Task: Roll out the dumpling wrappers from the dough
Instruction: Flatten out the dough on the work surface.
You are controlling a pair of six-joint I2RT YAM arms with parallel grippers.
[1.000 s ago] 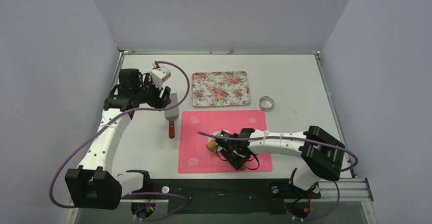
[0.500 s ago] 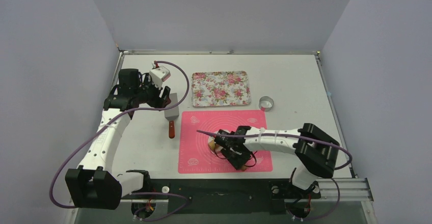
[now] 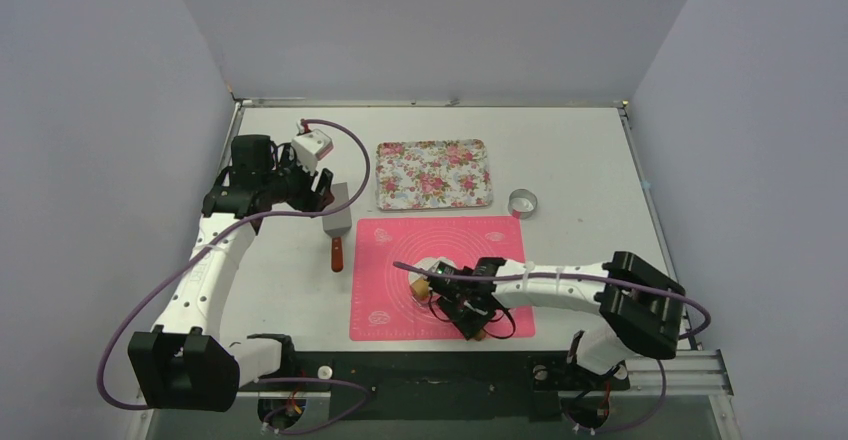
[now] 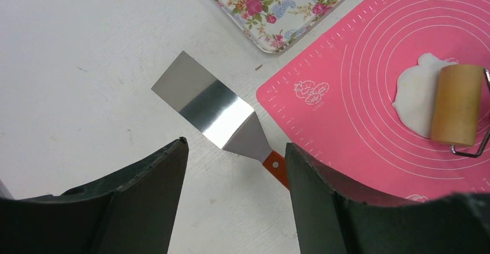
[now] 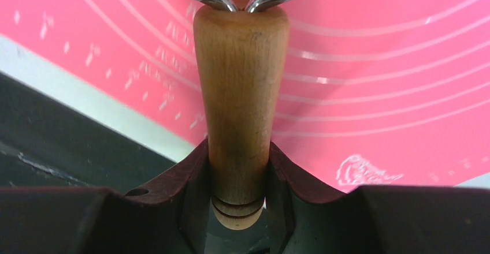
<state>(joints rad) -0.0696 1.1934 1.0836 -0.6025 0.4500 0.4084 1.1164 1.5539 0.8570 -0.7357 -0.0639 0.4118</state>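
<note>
Clearly early on: the left end effector hangs spread wide and empty above a steel spatula with an orange handle. The right end effector clamps the small wooden roller by its handle. Ahead of it, the barrel overlaps the soft white dough lump, which is only partly flattened, and no round wrappers are cut yet.

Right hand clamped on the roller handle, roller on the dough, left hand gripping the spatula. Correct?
No. The left hand is open, above the spatula, not gripping it; the left wrist view shows this. The right hand does clamp the roller handle, with the roller on the dough.
</note>
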